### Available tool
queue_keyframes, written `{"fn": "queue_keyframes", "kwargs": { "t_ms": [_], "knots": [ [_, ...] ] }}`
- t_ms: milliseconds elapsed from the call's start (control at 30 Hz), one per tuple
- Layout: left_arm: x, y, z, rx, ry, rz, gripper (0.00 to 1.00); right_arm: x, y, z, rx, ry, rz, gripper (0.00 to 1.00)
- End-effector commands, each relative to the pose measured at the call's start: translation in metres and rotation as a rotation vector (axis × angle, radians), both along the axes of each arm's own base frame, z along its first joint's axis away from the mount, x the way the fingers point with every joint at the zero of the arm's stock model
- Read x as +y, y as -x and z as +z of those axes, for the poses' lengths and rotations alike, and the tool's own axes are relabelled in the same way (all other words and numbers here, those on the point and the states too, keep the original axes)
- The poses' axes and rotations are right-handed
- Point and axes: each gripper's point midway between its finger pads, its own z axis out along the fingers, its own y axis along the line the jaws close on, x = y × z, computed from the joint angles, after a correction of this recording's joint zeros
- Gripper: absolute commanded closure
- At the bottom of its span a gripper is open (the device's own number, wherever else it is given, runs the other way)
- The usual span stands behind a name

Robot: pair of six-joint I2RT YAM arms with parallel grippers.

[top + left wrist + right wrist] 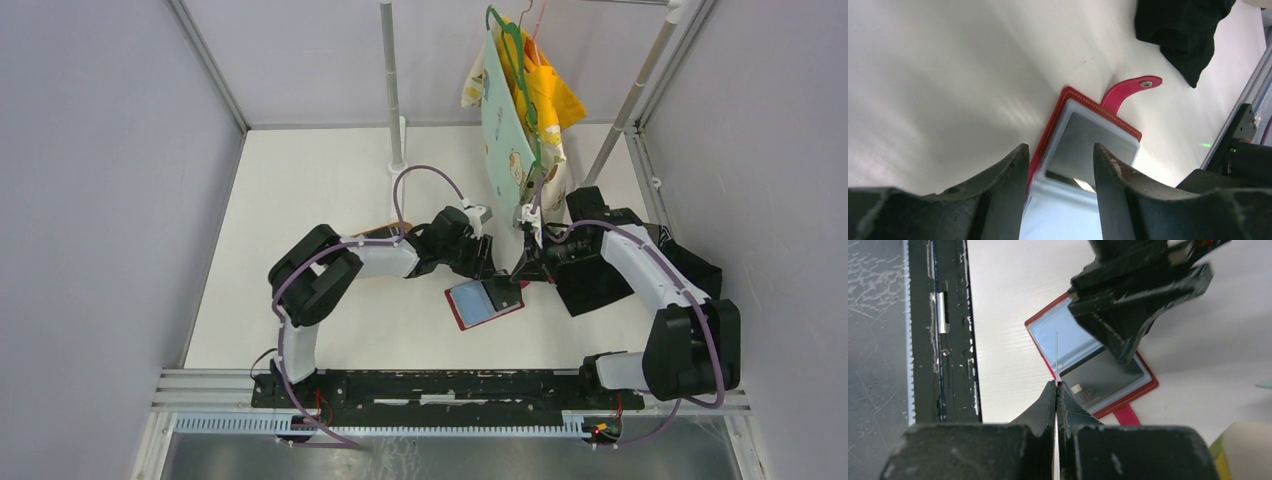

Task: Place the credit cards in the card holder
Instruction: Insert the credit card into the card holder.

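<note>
The red card holder (468, 308) lies open on the table, snap tab (1128, 90) spread out. A dark credit card (1108, 375) sits in the tab-side pocket (1088, 142); the other half (1073, 340) shows pale blue lining. My left gripper (499, 288) hangs right over the holder, its jaws apart and straddling the pale sleeve (1058, 147) without pinching it. Its fingers (1118, 325) cover part of the dark card. My right gripper (1056, 384) is shut above the holder's far edge. A hair-thin sheet (1056, 350) sticks out of its tips edge-on; card or sleeve, I cannot tell.
A black cloth (690, 265) lies at the right, also in the left wrist view (1183, 30). Clothes on a green hanger (520, 100) dangle behind the grippers. A metal pole (392, 90) stands at the back. A tan tray (385, 230) peeks from behind the left arm. The black rail (950, 330) borders the near edge.
</note>
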Motion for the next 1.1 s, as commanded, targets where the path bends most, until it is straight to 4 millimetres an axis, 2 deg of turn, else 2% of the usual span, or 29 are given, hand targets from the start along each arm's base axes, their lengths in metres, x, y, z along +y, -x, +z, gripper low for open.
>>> {"fn": "queue_keyframes", "kwargs": {
  "t_ms": [0,100,233,333,433,533,667,833,1067],
  "knots": [
    [0.015,-0.035,0.069,-0.177,0.076,0.2,0.42,0.003,0.019,0.009,-0.04,-0.056,0.044,1.0],
    [0.037,-0.043,0.09,-0.261,0.069,0.295,0.4,0.002,0.022,0.004,-0.045,-0.055,0.041,1.0],
    [0.064,-0.037,0.114,-0.341,0.1,0.358,0.41,0.005,0.02,-0.003,-0.005,-0.078,0.021,1.0],
    [0.083,-0.022,0.12,-0.347,0.131,0.379,0.44,0.009,0.015,-0.005,0.048,-0.097,0.003,1.0],
    [0.1,0.001,0.118,-0.309,0.183,0.395,0.56,0.013,0.008,-0.009,0.119,-0.117,-0.02,1.0],
    [0.107,0.021,0.114,-0.26,0.279,0.392,0.58,0.015,0.001,-0.016,0.198,-0.121,-0.053,1.0],
    [0.097,0.044,0.114,-0.204,0.376,0.327,0.59,0.015,-0.008,-0.026,0.256,-0.11,-0.092,1.0],
    [0.07,0.061,0.109,-0.183,0.393,0.26,0.62,0.014,-0.024,-0.033,0.251,-0.083,-0.157,1.0],
    [0.049,0.066,0.072,-0.152,0.3,0.242,0.67,0.012,-0.031,-0.043,0.289,-0.053,-0.174,1.0]
  ]
}}
